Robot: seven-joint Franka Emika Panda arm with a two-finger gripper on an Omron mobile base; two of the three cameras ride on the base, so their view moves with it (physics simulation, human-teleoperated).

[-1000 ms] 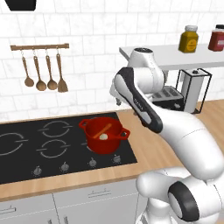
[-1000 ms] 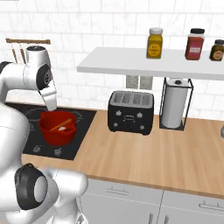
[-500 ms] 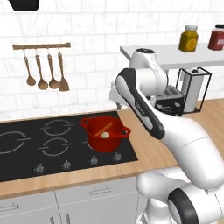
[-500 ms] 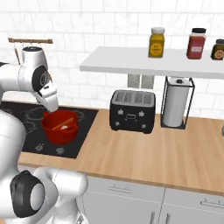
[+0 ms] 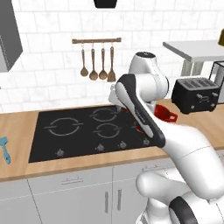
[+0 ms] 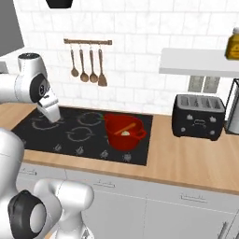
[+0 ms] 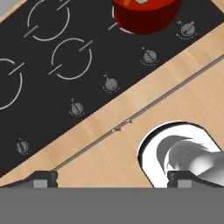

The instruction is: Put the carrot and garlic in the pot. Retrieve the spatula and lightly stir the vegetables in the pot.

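Right base view: carrot and garlic in pot mid-frame, spatula unfetched far left in left base view, gripper wide open, empty.

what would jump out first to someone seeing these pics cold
The round bright red pot on the black cooktop's right side grabs the eye, with the slim orange carrot stick and small whitish garlic bulb inside. Next comes the big white arm reaching over the hob, its gripper with jaws apart and nothing in them. The small light-blue spatula lies far off at the wooden counter's left edge.
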